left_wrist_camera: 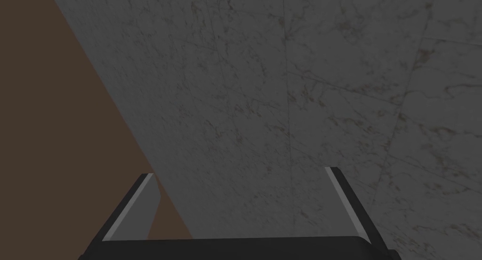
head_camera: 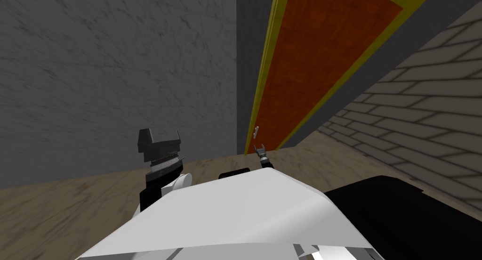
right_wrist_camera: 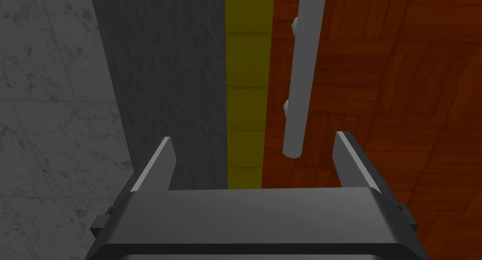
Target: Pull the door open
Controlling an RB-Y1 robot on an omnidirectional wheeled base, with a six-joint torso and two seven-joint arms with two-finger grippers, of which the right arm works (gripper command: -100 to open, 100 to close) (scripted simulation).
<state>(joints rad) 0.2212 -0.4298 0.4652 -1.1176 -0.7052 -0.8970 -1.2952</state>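
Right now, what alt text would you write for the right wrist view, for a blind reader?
The right gripper, fingers open, faces a light grey bar handle on a red-brown wooden door; the bar's end shows between the fingers, not gripped. A yellow frame strip and grey wall run beside the door.

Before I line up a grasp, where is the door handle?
The grey handle sits on the orange-brown door beside its yellow frame, just ahead of the open right hand.

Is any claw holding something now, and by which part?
Nothing is held. The right claw is open near the grey door handle; the left claw is open too.
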